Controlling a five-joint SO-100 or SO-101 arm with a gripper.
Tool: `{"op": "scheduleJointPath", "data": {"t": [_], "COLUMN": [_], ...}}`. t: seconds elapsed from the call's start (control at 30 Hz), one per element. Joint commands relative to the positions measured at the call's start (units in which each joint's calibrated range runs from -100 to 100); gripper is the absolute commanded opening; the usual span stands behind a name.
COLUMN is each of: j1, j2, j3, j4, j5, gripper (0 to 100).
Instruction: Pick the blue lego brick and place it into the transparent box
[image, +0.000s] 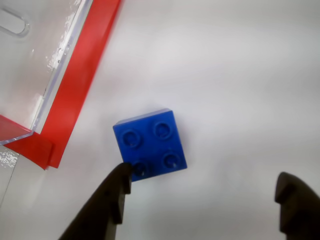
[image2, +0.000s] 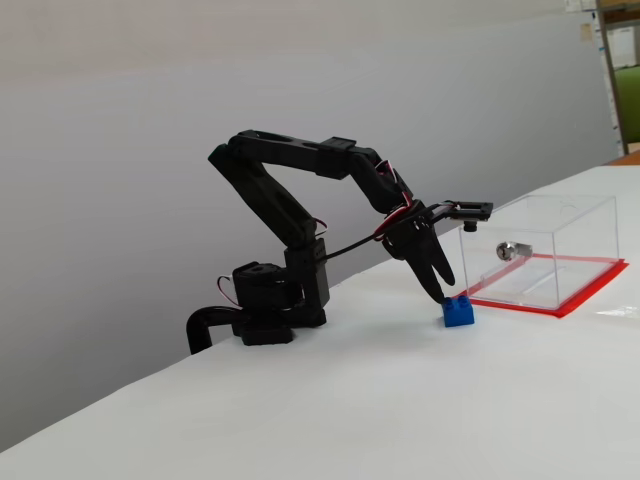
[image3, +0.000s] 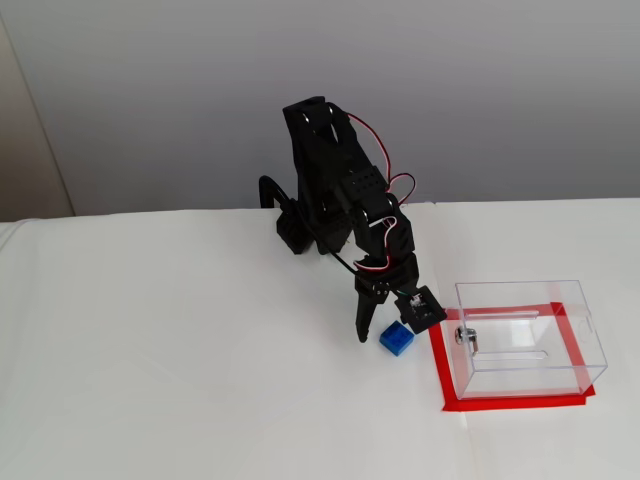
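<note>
Wrist view, gripper (image: 210, 185) with fingers spread wide, left fingertip (image: 122, 175) at the near corner of the blue lego brick (image: 150, 145), brick studs-up on the white table (image: 240, 75), transparent box (image: 55, 60) just beyond at upper left, grey wall (image2: 200, 60) behind in both fixed views

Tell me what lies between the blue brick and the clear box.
Nothing: in the wrist view only bare white table separates the blue lego brick from the transparent box and its red base.
</note>
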Motion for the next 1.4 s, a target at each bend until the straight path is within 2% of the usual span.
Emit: {"op": "scheduleJointPath", "data": {"t": [0.0, 0.37, 0.73, 1.37], "j1": [-0.85, -1.07, -5.73, -3.81], "j2": [1.08, 0.57, 0.48, 1.41], "j3": [-3.97, -3.25, -1.53, 0.73], "j4": [-0.85, -0.68, -0.24, -0.85], "j5": [0.05, 0.26, -0.16, -0.26], "gripper": [32, 32, 32, 31]}}
